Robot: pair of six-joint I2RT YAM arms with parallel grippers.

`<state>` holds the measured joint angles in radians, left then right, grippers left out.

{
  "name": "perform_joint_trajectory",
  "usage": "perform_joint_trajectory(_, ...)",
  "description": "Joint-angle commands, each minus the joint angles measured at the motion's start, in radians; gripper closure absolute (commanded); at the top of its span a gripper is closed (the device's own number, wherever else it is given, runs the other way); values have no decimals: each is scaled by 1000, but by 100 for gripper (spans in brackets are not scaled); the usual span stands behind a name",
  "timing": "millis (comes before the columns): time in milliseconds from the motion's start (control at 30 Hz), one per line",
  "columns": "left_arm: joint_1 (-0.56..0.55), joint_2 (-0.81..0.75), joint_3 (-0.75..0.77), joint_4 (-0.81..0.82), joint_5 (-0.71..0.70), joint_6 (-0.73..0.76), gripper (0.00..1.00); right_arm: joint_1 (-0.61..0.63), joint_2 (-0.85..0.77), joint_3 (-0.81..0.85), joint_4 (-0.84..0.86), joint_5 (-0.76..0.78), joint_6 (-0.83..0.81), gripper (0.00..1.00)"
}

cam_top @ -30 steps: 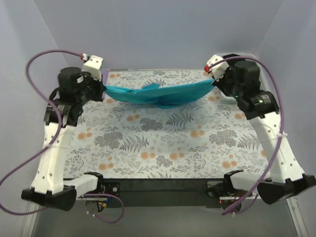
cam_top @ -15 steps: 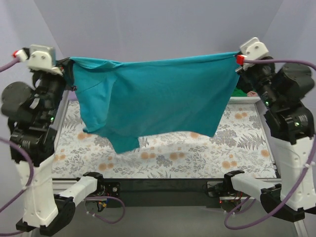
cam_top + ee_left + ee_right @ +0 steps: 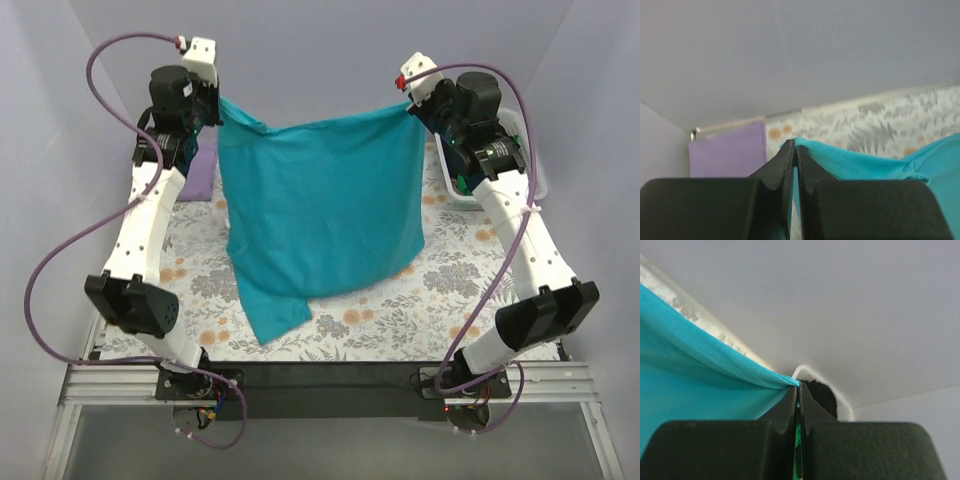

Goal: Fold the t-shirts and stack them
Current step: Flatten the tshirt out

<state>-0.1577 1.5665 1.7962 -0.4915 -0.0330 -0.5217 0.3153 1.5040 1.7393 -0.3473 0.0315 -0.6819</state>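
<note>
The teal t-shirt (image 3: 320, 215) hangs spread between both grippers above the table, its lower left corner (image 3: 275, 320) reaching lowest. My left gripper (image 3: 218, 103) is shut on its top left corner; the left wrist view shows the jaws pinched on the teal cloth (image 3: 840, 160). My right gripper (image 3: 412, 108) is shut on the top right corner, with teal cloth (image 3: 715, 370) running from the jaws. A lavender purple t-shirt (image 3: 200, 172) lies at the far left of the table and also shows in the left wrist view (image 3: 727, 150). Green cloth (image 3: 798, 440) shows between the right jaws.
A white basket (image 3: 510, 150) stands at the far right behind the right arm; its rim (image 3: 807, 371) shows in the right wrist view with black cloth (image 3: 822, 392) inside. The floral table cloth (image 3: 460, 270) covers the table.
Both arms have swung from high above the table, up and toward the camera, then back to the far side. The teal shirt went from bunched between the grippers to hanging spread.
</note>
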Motion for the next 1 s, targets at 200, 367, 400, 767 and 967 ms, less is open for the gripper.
perform_joint_trajectory(200, 9, 136, 508, 177, -27, 43, 100, -16, 131, 373, 272, 65, 10, 99)
perform_joint_trajectory(367, 12, -9, 125, 352, -30, 107, 100, -16, 156, 272, 294, 28, 18, 99)
perform_joint_trajectory(400, 14, -32, 68, 405, -19, 114, 100, -16, 150, 226, 307, 15, 18, 99)
perform_joint_trajectory(767, 17, -287, -745, 452, 91, 138, 100, -16, 50, -444, 479, -97, -56, 99)
perform_joint_trajectory(967, 18, -300, -908, 418, 79, 129, 100, -16, 19, -607, 470, -123, -94, 99)
